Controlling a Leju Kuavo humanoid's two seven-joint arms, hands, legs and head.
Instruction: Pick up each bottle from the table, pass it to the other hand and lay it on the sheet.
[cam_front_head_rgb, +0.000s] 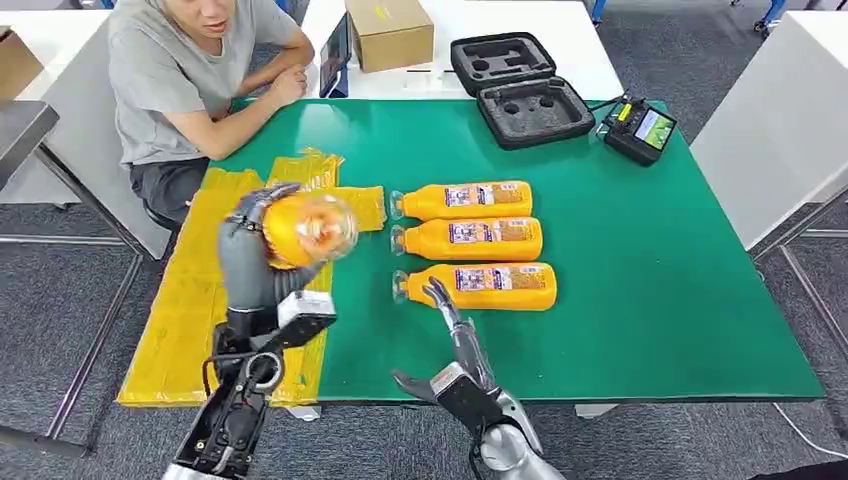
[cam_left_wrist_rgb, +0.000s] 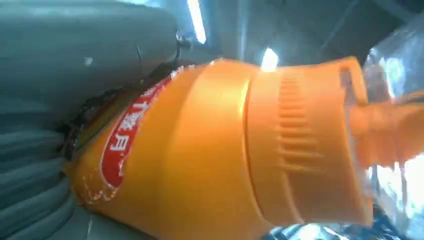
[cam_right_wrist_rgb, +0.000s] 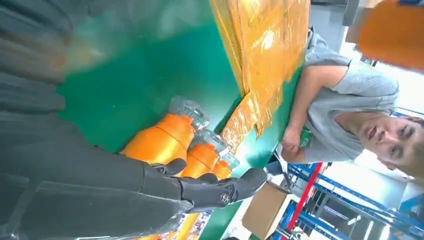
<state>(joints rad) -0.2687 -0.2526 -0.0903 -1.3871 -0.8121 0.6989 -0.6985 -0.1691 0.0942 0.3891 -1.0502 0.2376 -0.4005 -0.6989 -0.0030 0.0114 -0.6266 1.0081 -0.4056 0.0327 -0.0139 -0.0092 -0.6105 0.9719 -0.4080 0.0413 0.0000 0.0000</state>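
My left hand (cam_front_head_rgb: 250, 255) has its fingers wrapped round an orange bottle (cam_front_head_rgb: 305, 228), holding it in the air above the yellow sheet (cam_front_head_rgb: 190, 300), which covers the left edge of the tabletop (cam_front_head_rgb: 650, 290). In the left wrist view the bottle's ribbed cap end juts out past my grip. My right hand (cam_front_head_rgb: 447, 310) holds nothing, fingers stretched out and apart, tips just short of the cap of the nearest of three bottles (cam_front_head_rgb: 475, 240) lying in a row near the middle of the tabletop. I judge the handover of this bottle is done and only laying it down remains (no bottle that I can see lies on the sheet yet). Three bottles wait. A person (cam_front_head_rgb: 190, 80) sits at the far-left corner.
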